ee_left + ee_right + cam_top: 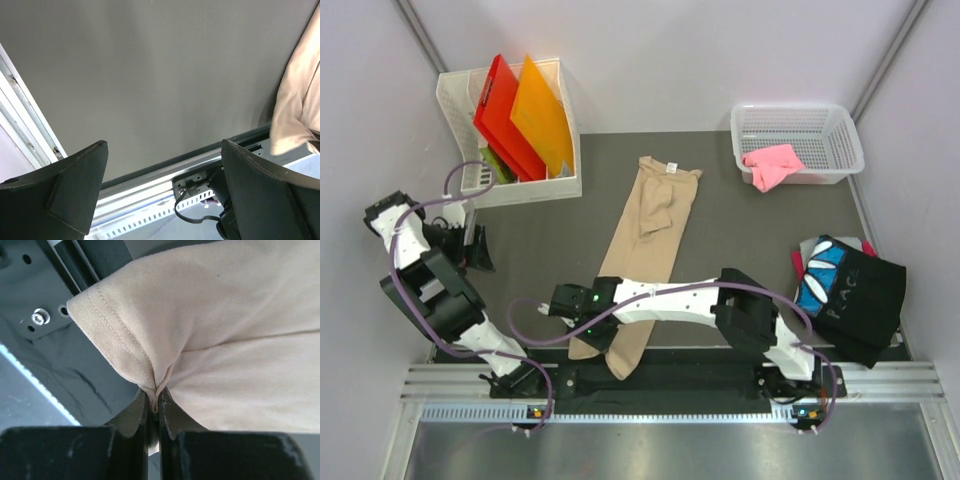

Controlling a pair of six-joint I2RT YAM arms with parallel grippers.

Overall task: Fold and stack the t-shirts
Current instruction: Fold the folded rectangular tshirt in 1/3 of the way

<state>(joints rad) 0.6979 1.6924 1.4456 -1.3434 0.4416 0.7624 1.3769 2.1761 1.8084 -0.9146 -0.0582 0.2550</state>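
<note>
Right tool (154, 409): shut, pinching tan shirt (645, 232) hem at bench (740, 230) near edge.
Left tool (162, 146): wide open, empty.
Risk: thin mid-hem pinch may slip; lone lift would skew fold.

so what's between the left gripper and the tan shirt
Only bare dark mat lies between the left gripper and the tan t-shirt. The top view shows the whole stretch; the left wrist view agrees.

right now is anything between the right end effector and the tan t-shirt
Nothing visible does. The right end effector is shut on the stitched hem of the tan t-shirt, with the cloth pinched directly between its fingers.
</note>
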